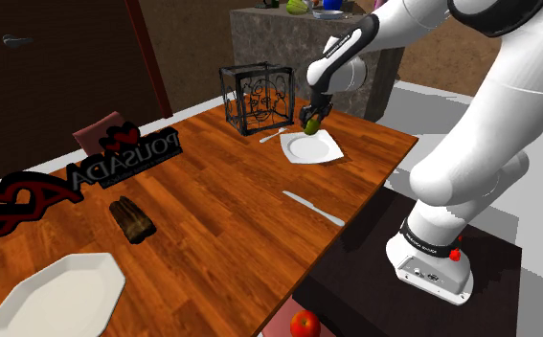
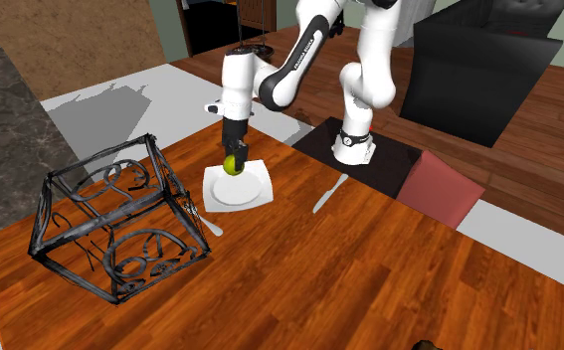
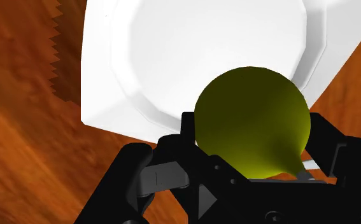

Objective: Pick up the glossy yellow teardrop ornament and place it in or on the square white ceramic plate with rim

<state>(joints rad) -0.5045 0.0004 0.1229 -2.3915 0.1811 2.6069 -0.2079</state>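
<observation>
Wrist view: my jaws are closed on the yellow-green ornament [image 3: 252, 121], clasping its rounded body just above the white plate [image 3: 102, 83]. I judge it light, rigid, glossy and slippery; grip at the widest part, gently.

Glossy white arm [image 1: 494, 115], dark joint bands [image 1: 428, 234], all-black jaws.

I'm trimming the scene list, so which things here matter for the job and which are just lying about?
Part of the job:
yellow-green ornament, clasped in the claw
square white plate under it

Just lying about:
wire cage
knife
fork
black sign
dark brown block
long white platter
apple
</observation>
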